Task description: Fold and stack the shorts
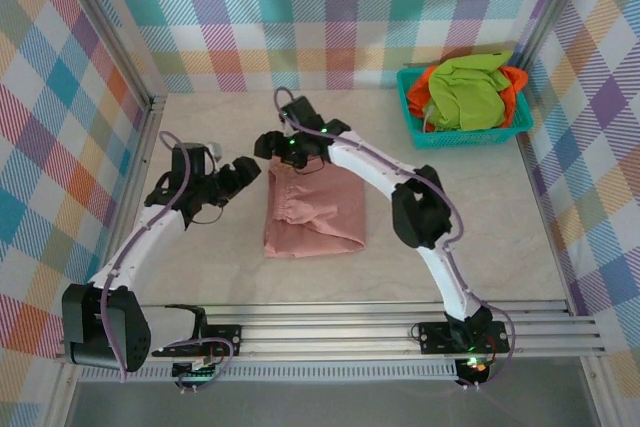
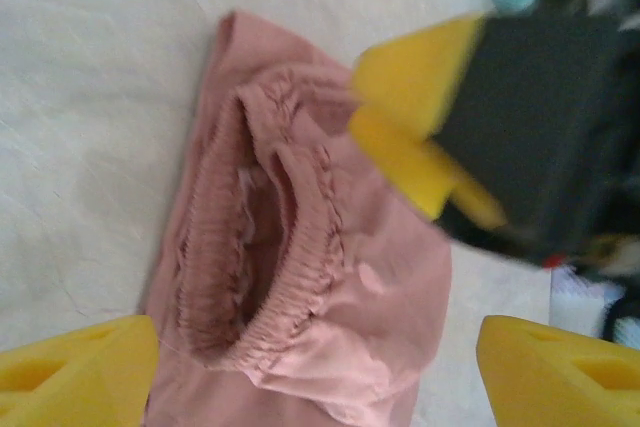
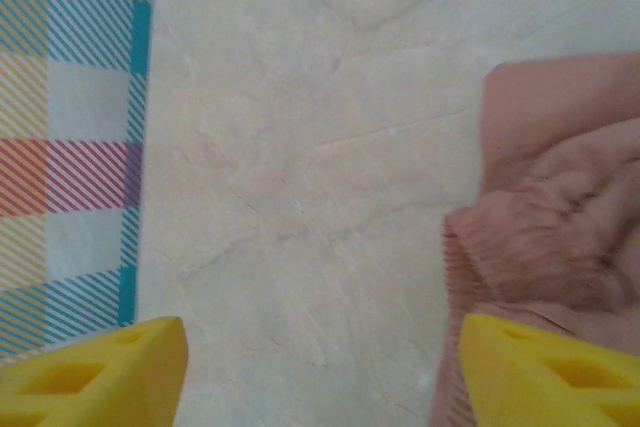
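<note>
Top external view: your left gripper (image 1: 238,175) hangs just left of the folded dusty pink shorts (image 1: 315,212), jaws spread, gripping nothing. Your right gripper (image 1: 285,144) is over their far edge, spread and empty too. Left wrist gives what overhead can't: the gathered waistband (image 2: 300,277) gaping, the right's yellow fingers (image 2: 420,137) blurred beside it. Right wrist crops the shorts at its right edge, bare table (image 3: 300,147) leftward. Far right, teal basket (image 1: 480,134) holds lime green shorts (image 1: 470,92) over orange shorts (image 1: 516,85), mostly buried.

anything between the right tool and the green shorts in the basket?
Nothing visible. The right tool, open, is at the waistband of the pink shorts; the table from there to the basket is bare. The green shorts lie on top of the orange shorts, heaped above its rim.
</note>
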